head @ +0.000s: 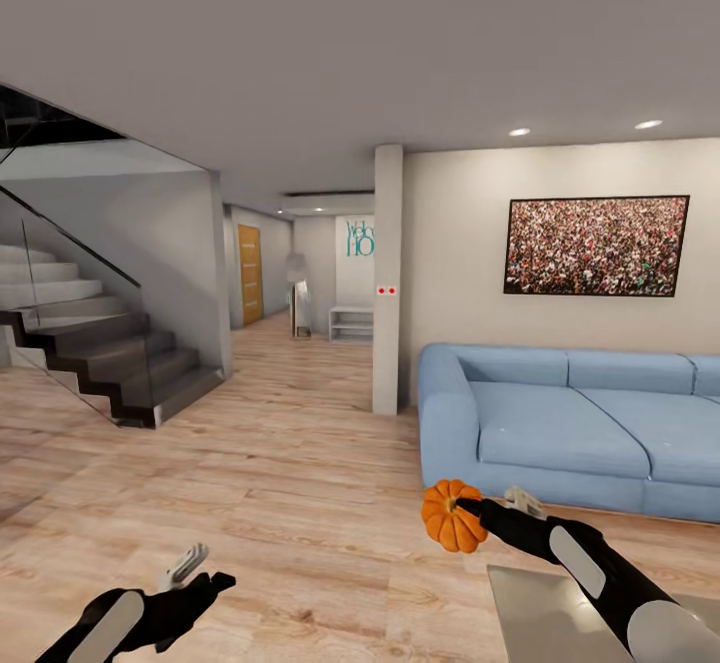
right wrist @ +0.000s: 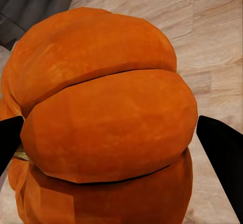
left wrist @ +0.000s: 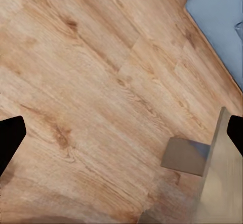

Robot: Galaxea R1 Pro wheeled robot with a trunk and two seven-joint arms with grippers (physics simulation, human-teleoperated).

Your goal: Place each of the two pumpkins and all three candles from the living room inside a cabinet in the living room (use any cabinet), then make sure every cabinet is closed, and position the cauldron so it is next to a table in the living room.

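Note:
A bright-orange ribbed pumpkin [head: 452,516] hangs in the air above the wooden floor, held by my right gripper [head: 468,515], which is shut on it. In the right wrist view the pumpkin [right wrist: 106,127] sits between the two dark fingers. My left gripper [head: 205,583] is low at the left, open and empty, its fingertips [left wrist: 10,138] wide apart over bare floorboards. A corner of the grey glassy coffee table [head: 540,608] shows at the lower right; its edge [left wrist: 220,178] and slab leg [left wrist: 185,155] appear in the left wrist view. The candles, cabinet and cauldron are out of view.
A light-blue sofa [head: 570,423] stands against the right wall under a framed crowd picture [head: 596,245]. A white pillar [head: 388,278] stands left of it. A staircase [head: 90,343] with a glass rail rises at the left. A hallway [head: 300,293] runs back in the middle.

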